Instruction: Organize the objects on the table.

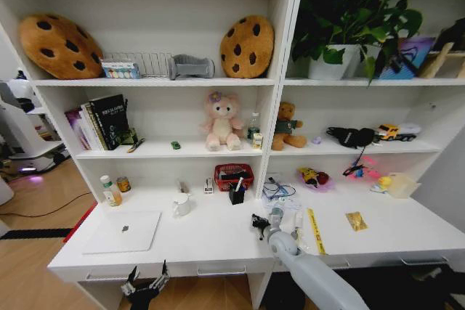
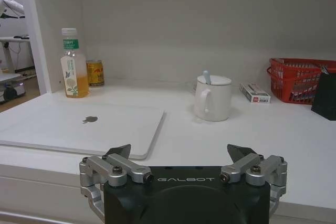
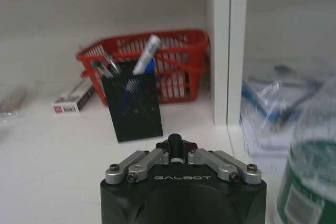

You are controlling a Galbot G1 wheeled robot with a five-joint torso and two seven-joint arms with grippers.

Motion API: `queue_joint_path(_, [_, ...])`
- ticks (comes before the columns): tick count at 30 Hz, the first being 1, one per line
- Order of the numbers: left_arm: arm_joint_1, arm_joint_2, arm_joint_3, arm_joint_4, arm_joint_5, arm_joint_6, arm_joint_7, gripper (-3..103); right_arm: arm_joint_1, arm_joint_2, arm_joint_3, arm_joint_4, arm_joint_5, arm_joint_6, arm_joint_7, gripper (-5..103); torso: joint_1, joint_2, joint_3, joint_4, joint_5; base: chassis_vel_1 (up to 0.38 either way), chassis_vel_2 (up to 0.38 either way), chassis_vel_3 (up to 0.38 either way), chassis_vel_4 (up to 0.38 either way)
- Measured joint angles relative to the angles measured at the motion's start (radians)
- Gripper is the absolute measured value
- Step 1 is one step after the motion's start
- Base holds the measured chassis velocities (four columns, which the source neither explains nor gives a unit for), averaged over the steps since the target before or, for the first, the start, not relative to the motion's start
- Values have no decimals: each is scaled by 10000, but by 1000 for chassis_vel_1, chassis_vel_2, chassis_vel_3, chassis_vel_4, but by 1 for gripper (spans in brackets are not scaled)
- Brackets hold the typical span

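On the long white desk (image 1: 218, 241), a silver laptop (image 1: 123, 231) (image 2: 84, 127) lies shut at the left. My left gripper (image 1: 145, 284) (image 2: 184, 156) hangs open just off the desk's front edge, in front of the laptop. My right gripper (image 1: 259, 224) (image 3: 176, 153) is over the middle of the desk, shut on the end of a thin black pen (image 3: 176, 144). It faces a black mesh pen holder (image 1: 237, 194) (image 3: 131, 106) with pens in it. A yellow ruler (image 1: 315, 230) lies to the right. A tiny green toy car (image 1: 175, 145) sits on the shelf.
A red basket (image 1: 234, 176) (image 3: 157, 61) stands behind the holder, with a small box (image 3: 73, 98) (image 2: 254, 93) beside it. A white mug (image 1: 181, 205) (image 2: 212, 98), a white-capped bottle (image 1: 110, 191) (image 2: 73, 64) and a can (image 1: 123, 184) stand left. A clear bottle (image 1: 277, 215) (image 3: 310, 182) is right beside my right gripper.
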Motion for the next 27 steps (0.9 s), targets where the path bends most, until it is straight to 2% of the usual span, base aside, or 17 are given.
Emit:
queue_joint_path(1, [0,-1,53,27,33,0,4,100,49,-67,-5,53,-647,614,-373,10,0,0,0,-4,-2,0,0,0,0])
queue_joint_path(2, [0,-1,53,27,33,0,4,100,49,-67,-5,53,-647,614,-373,10,0,0,0,-4,-2,0,0,0,0])
queue_joint_path(4, [-11,-15,216,88,141,-1,10,100,486,-30,-40,-62,-1649,1939,-1024,10,-1,1,-1,-4,-3,0,0,0,0])
queue_joint_path(8, [19,-27,377,88,193,60,15,100,1452,422,-207,-648,-2165,2784,-1355,10,0,0,-1,3,-3,0,0,0,0])
queue_joint_path(12, [22,-20,407,120,232,73,19,100,2136,875,-385,-1083,-2172,2998,-1455,10,1,0,-1,1,-5,0,0,0,0])
queue_joint_path(14, [40,11,409,125,238,88,22,100,2759,1453,-608,-1805,-2172,3218,-1662,10,0,1,-1,1,-5,0,0,0,0])
queue_joint_path(16, [43,19,401,125,238,92,23,100,2926,1634,-670,-2103,-2178,3293,-1731,10,0,1,-1,2,-5,0,0,0,0])
queue_joint_path(19, [82,26,318,136,232,98,23,100,3526,2347,-810,-3602,-2396,3664,-2032,10,0,1,-1,1,-5,0,0,0,0])
queue_joint_path(27, [99,24,218,195,198,98,22,100,4050,3003,-742,-5372,-2796,4185,-2283,10,0,1,-1,-1,-4,0,0,0,0])
